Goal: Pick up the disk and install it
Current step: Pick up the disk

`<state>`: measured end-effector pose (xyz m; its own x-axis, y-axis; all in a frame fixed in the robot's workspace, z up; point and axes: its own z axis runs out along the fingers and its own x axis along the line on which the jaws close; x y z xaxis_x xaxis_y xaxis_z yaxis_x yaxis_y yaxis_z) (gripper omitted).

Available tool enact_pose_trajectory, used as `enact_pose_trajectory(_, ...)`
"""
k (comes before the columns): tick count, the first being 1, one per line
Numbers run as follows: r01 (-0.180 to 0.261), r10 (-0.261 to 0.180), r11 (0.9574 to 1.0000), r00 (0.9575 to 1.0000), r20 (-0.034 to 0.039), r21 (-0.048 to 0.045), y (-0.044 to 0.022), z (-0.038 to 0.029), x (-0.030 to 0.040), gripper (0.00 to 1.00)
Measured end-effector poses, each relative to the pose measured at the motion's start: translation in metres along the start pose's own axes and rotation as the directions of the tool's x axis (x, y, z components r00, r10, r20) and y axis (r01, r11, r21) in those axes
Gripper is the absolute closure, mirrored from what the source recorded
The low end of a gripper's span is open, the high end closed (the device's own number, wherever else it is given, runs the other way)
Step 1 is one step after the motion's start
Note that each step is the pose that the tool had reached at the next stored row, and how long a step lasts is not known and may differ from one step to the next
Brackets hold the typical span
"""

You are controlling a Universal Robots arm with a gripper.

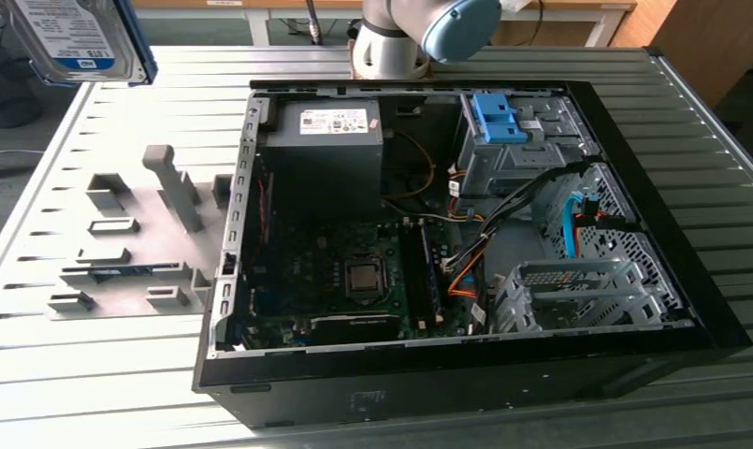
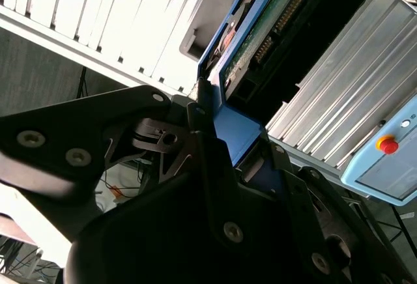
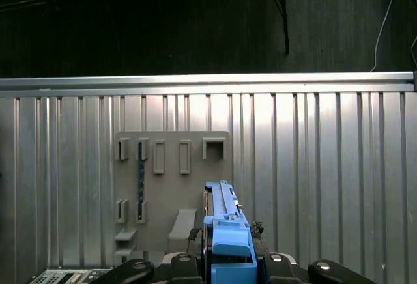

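Desk (image 1: 726,168) carries the open computer case (image 1: 716,318), with a grey parts holder (image 1: 139,243) beside it at the exterior view's left. Disk (image 1: 77,37) hangs in the air over the desk's far corner at that same left, well apart from the case, with the pincer (image 3: 228,240) clenched on its blue carrier edge in the first wrist view. Carry step, I judge: it wants a firm grip, the disk held square, and a path clear of the case wall and cables (image 1: 470,267).
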<state>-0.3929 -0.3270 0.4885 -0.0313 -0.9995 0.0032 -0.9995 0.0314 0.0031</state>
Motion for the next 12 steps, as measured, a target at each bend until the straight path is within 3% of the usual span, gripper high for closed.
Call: enact_pose_trajectory(12,0.0,0.0,1.0,1.0,0.0,0.0,-0.0031,0.0,-0.0001,0.64)
